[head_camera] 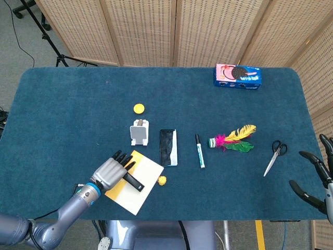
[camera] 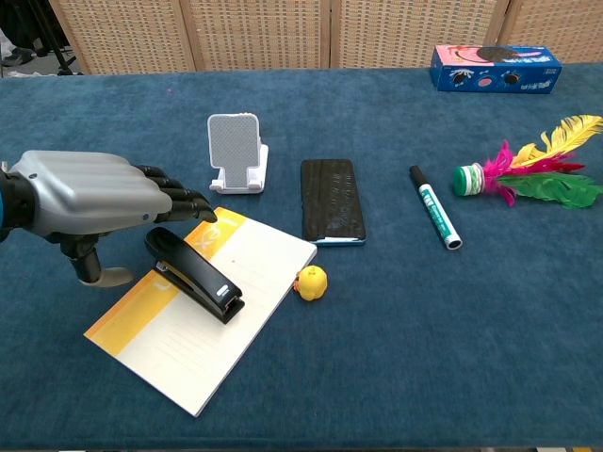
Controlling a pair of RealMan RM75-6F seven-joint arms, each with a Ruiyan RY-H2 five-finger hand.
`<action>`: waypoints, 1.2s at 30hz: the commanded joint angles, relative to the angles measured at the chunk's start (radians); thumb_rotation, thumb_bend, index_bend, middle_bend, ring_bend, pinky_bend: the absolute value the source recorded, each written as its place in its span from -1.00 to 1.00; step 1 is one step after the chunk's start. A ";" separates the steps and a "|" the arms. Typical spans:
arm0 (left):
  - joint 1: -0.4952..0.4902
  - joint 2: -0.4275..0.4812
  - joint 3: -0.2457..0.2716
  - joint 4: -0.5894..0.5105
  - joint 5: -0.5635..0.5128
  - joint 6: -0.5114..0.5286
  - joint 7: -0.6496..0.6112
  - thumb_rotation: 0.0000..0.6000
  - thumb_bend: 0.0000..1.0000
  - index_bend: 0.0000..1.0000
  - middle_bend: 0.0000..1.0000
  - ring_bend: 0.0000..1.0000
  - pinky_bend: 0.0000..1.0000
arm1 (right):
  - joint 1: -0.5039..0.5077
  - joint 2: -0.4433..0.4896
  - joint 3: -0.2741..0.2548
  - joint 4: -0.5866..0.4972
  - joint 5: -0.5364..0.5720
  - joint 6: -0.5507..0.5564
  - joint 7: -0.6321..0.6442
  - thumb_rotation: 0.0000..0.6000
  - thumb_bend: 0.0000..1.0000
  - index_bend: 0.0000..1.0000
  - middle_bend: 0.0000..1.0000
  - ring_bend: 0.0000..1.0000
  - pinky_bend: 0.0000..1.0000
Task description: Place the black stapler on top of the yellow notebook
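The black stapler (camera: 194,274) (head_camera: 133,182) lies flat on the yellow and white notebook (camera: 236,320) (head_camera: 143,187), near the table's front left. My left hand (camera: 89,202) (head_camera: 109,173) hovers just to the left of the stapler with its fingers spread and holds nothing. My right hand (head_camera: 317,179) shows at the far right edge of the head view, fingers apart and empty; the chest view does not show it.
Beside the notebook sit a small yellow ball (camera: 311,282), a black phone (camera: 331,199) and a white phone stand (camera: 236,152). Further right lie a marker (camera: 434,219), a feathered shuttlecock (camera: 528,174), scissors (head_camera: 274,155) and a cookie box (camera: 494,68). A yellow cap (head_camera: 138,108) lies behind.
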 commanded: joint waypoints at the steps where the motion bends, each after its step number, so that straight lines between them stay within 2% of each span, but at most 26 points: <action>1: -0.003 0.018 0.000 -0.008 -0.008 0.016 -0.002 1.00 -0.32 -1.00 -1.00 -1.00 -1.00 | 0.000 -0.002 0.000 0.001 -0.003 0.000 -0.003 1.00 -0.58 -0.49 -0.96 -0.98 -1.00; 8: 0.020 0.078 -0.025 -0.037 0.024 0.060 -0.074 1.00 -0.34 -1.00 -1.00 -1.00 -1.00 | -0.001 -0.004 0.000 0.000 -0.006 0.000 -0.007 1.00 -0.58 -0.49 -0.96 -0.98 -1.00; 10: 0.041 0.144 -0.056 -0.075 0.053 0.108 -0.133 1.00 -0.34 -1.00 -1.00 -1.00 -1.00 | -0.001 -0.004 -0.002 -0.001 -0.010 -0.001 -0.010 1.00 -0.58 -0.49 -0.96 -0.98 -1.00; 13: 0.070 0.232 -0.062 -0.123 0.107 0.125 -0.197 1.00 -0.34 -1.00 -1.00 -1.00 -1.00 | -0.001 -0.003 -0.002 -0.004 -0.014 -0.001 -0.013 1.00 -0.58 -0.49 -0.96 -0.98 -1.00; 20: 0.152 0.390 -0.041 -0.194 0.195 0.171 -0.295 1.00 -0.34 -1.00 -1.00 -1.00 -1.00 | -0.001 0.000 -0.005 -0.009 -0.018 -0.005 -0.012 1.00 -0.58 -0.49 -0.96 -0.98 -1.00; 25: 0.270 0.481 -0.026 -0.221 0.292 0.254 -0.430 1.00 -0.34 -1.00 -1.00 -1.00 -1.00 | 0.000 0.000 -0.011 -0.014 -0.025 -0.016 -0.020 1.00 -0.58 -0.49 -0.96 -0.98 -1.00; 36: 0.493 0.543 0.007 -0.217 0.470 0.412 -0.659 1.00 -0.34 -1.00 -1.00 -1.00 -1.00 | 0.000 -0.002 -0.019 -0.024 -0.041 -0.027 -0.035 1.00 -0.58 -0.49 -0.96 -0.98 -1.00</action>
